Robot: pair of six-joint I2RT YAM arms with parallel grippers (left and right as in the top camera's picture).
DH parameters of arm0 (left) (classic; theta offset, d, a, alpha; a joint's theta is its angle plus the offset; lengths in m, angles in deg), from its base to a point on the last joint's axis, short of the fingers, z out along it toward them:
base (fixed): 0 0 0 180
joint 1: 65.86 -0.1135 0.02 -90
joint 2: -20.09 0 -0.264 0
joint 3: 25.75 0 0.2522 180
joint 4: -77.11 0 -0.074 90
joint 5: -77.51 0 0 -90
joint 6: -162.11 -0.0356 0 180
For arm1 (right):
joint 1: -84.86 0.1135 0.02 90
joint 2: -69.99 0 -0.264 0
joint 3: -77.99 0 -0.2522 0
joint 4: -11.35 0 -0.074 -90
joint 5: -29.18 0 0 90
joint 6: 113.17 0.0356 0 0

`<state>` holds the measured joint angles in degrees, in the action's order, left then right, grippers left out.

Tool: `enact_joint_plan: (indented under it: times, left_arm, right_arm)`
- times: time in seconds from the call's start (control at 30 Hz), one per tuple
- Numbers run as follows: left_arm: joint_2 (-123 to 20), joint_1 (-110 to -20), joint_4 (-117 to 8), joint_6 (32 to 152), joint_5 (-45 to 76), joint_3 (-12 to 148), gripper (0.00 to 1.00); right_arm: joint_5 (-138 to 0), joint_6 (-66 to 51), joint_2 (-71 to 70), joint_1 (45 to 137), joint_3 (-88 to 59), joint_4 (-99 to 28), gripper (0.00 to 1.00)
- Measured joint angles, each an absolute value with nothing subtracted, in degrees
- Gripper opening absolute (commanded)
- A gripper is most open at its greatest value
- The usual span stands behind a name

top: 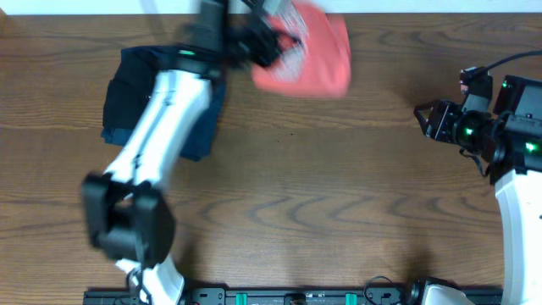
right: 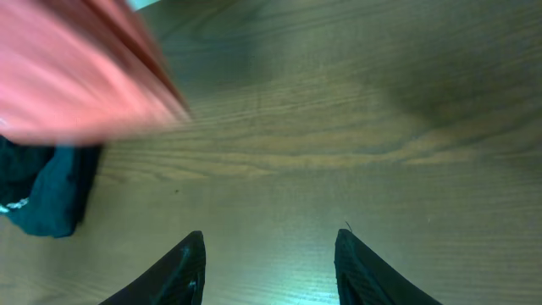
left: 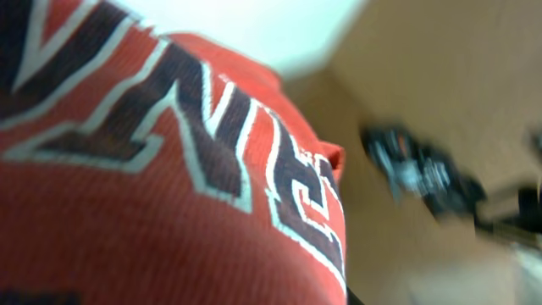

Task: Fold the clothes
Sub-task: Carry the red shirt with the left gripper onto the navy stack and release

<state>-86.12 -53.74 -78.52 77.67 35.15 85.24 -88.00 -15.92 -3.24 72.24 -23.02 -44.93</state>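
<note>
Two garments are in view: a navy garment (top: 125, 93) lying in a dark heap on the wooden table, and a red shirt (top: 312, 55) held up in the air to the right of that heap, near the table's far edge. The left arm crosses over the navy garment's right side, and the left gripper (top: 273, 41) sits just past the heap at the red shirt's left edge. The cloth is bunched there and the gripper appears clenched on it, though blur hides the fingers themselves.

In the left wrist view the red shirt (left: 169, 212) fills most of the frame, very close to the lens, showing large navy letters outlined in white. Behind it a blurred dark shape, the right arm (left: 423, 174), stands over the wood.

The right gripper (top: 421, 119) is well apart from the navy garment, far to its right and beyond the red shirt, touching neither. Its wrist view shows the right gripper (right: 269, 235) released, both dark fingers about half open with bare wood grain between them. The navy garment (right: 47, 191) shows at that frame's left edge, with the red shirt (right: 76, 76) as a pink-red smear just above it.
</note>
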Motion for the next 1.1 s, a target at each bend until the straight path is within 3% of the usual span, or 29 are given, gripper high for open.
enact_joint_plan:
  times: [0.2, 0.57, 0.63, 0.8, 0.83, 1.1]
  left_arm:
    - [-82.5, -66.8, -81.3, 79.8, 35.3, 86.5, 0.06]
    - [-88.7, -81.4, -56.2, 81.3, 25.0, 83.9, 0.08]
    - [-90.6, -82.1, -53.9, 81.4, 22.9, 83.1, 0.17]
    - [-96.8, -82.7, -51.3, 81.5, 19.8, 82.8, 0.62]
    - [-97.7, -82.7, -50.9, 81.6, 19.6, 82.8, 0.67]
    - [-92.7, -84.1, -43.0, 82.4, 16.4, 82.7, 0.79]
  right_arm:
    - [-88.2, -15.8, -2.7, 72.2, -23.0, -48.4, 0.44]
    - [-88.2, -15.8, -2.7, 72.2, -23.1, -49.7, 0.41]
    - [-88.2, -15.8, -2.7, 72.2, -23.1, -49.7, 0.41]
    - [-88.2, -15.8, -2.7, 72.2, -23.1, -50.1, 0.41]
    - [-88.2, -15.7, -2.7, 72.2, -23.1, -50.4, 0.41]
    - [-88.2, -15.8, -2.7, 72.2, -23.1, -51.2, 0.42]
